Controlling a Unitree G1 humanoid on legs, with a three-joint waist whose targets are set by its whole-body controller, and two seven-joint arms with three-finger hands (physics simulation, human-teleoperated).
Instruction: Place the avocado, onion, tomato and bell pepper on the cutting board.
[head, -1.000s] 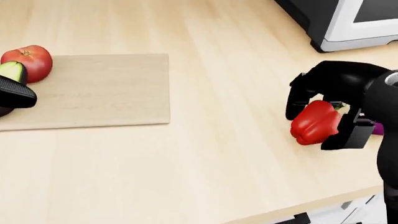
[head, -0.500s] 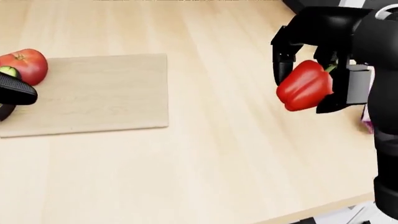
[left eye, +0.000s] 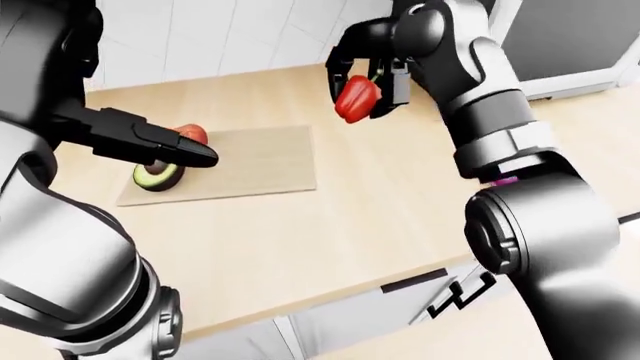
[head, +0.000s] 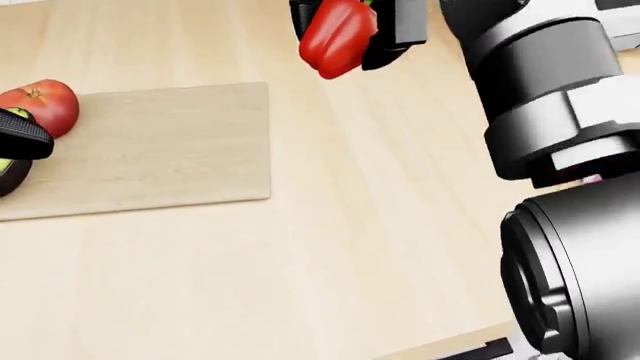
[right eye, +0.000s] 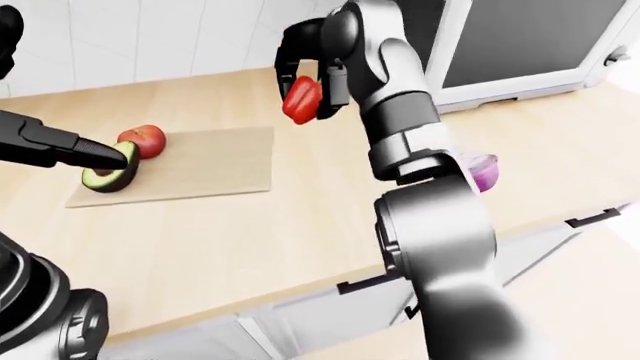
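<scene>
While the right robot hand (right eye: 305, 82) gripped the bell pepper (right eye: 301, 100) above the worktop (right eye: 300, 217), the cutting board (right eye: 200, 169) lay lower-left of it; left robot hand (right eye: 100, 156) hovered above the avocado (right eye: 108, 178), fingers extended, beside the tomato (right eye: 145, 140).

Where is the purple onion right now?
In the right-eye view the onion sits on the wooden counter at the right, just beside the robot's right arm, far from the cutting board where the avocado and tomato are.
</scene>
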